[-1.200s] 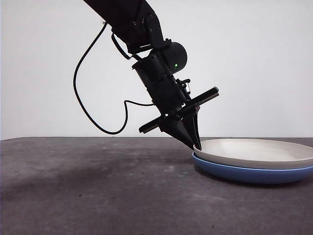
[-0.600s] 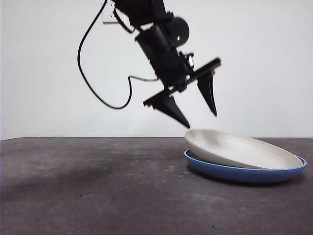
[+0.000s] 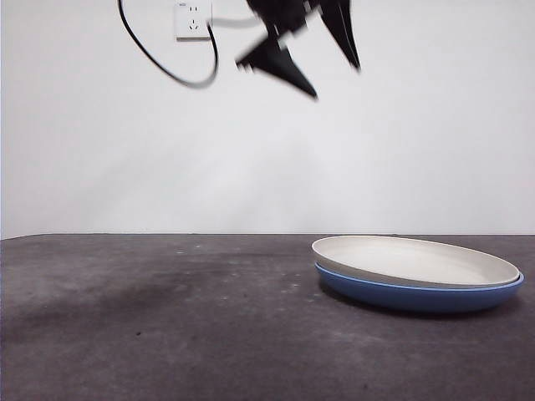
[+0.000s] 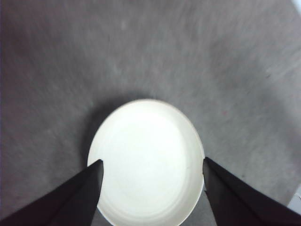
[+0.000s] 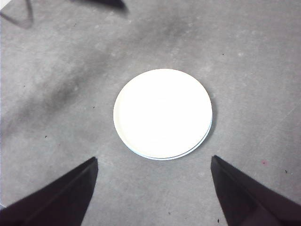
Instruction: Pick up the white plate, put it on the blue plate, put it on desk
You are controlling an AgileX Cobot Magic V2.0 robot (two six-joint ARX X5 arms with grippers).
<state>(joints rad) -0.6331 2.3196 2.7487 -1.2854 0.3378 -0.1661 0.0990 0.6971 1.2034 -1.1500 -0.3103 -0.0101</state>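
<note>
Now the white plate (image 3: 415, 261) sits nested on the blue plate (image 3: 418, 294), slightly tilted, on the desk (image 3: 167, 326) at right. Left gripper (image 3: 330, 63) hangs high above, well clear, jaws spread, empty. Right gripper (image 5: 153, 162) also high over the plates, jaws spread, empty.

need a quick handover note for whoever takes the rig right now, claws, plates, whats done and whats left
Left claw: open, empty, high above the plates.
Right claw: open, empty, waiting high over the desk.
White plate: stacked on the blue plate, shifted a little off centre; the pair sits on the desk.
Done: white plate placed on blue plate and released.
Left: nothing obvious; perhaps check the stack sits steady.
</note>
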